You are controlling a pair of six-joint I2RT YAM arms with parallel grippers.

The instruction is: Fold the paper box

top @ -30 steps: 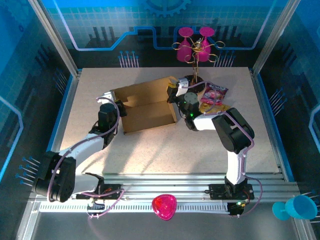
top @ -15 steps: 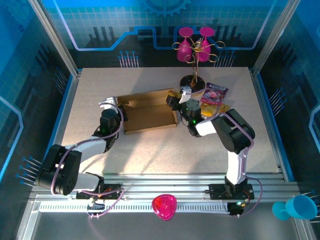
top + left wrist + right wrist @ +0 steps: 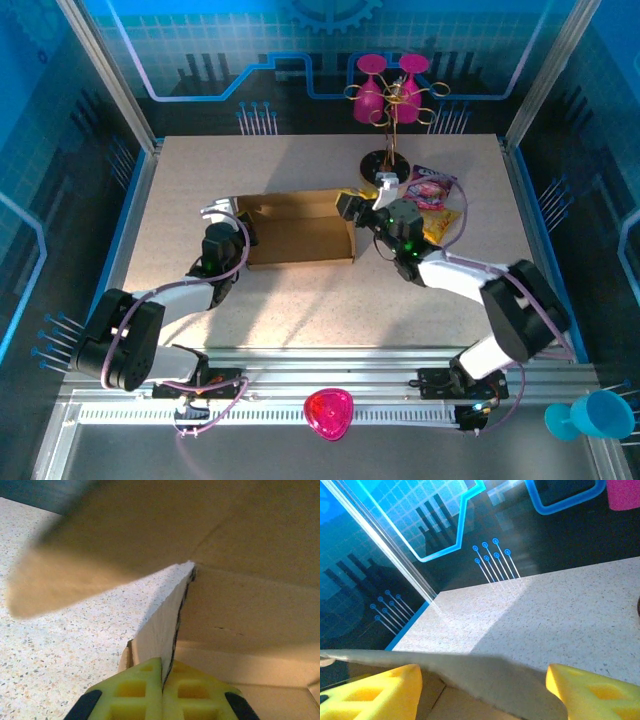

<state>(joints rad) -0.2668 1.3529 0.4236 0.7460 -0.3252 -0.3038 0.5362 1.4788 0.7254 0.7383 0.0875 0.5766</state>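
Top view: paper box [image 3: 300, 232], an open tray, lies mid-table [image 3: 300, 300] between the left gripper [image 3: 243, 230] at its left end and the right gripper [image 3: 351, 205] at its right end, with snack bags [image 3: 432, 192] just beyond. Left wrist: yellow fingers [image 3: 135, 690] pressed together on a thin upright box wall. Right wrist: yellow fingers [image 3: 375, 690] spread wide, a box edge passing between them.

No readable text, label or number anywhere; snack bag [image 3: 432, 187] behind the right gripper [image 3: 348, 206], away from its fingertips, bears printing too small to make out; paper box [image 3: 300, 228] ahead of those fingertips plain brown.
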